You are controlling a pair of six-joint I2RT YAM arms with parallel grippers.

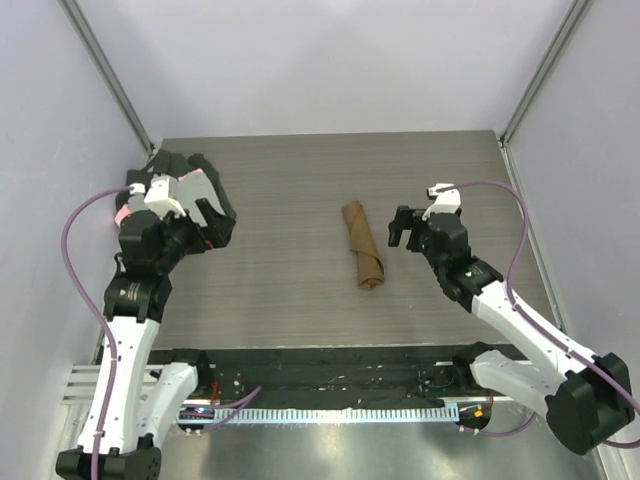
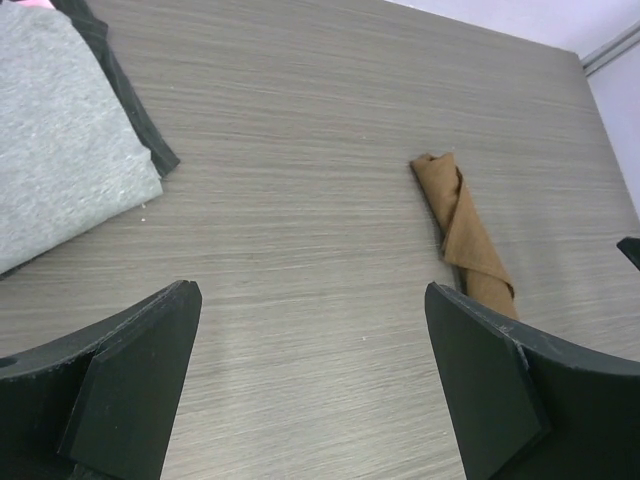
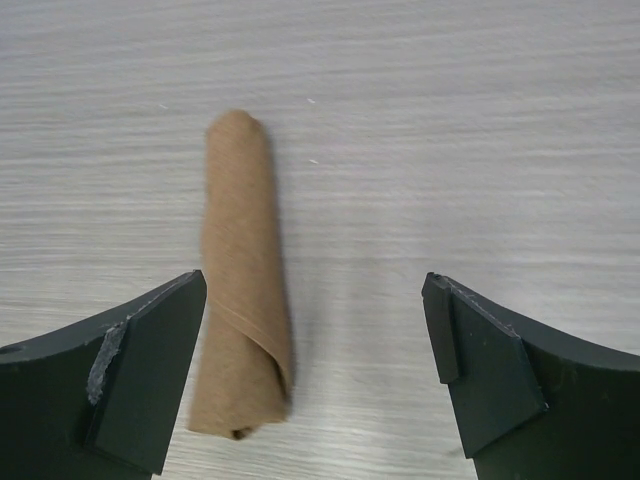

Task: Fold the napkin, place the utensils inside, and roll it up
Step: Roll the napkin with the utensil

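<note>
You see the napkin (image 1: 363, 258) as a closed brown roll lying free near the middle of the table (image 1: 280, 200), its long axis running roughly 12 to 6. At its 3 o'clock, just beside it and not touching, your right end effector (image 1: 405, 228) stands wide and empty. Well off at 9 o'clock, your left end effector (image 1: 205, 215) is wide and empty too, above the grey cloth (image 2: 60, 140).

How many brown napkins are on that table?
1. The brown napkin lies rolled mid-table, left of the right gripper. The cloth pile under the left arm could hide others.
</note>
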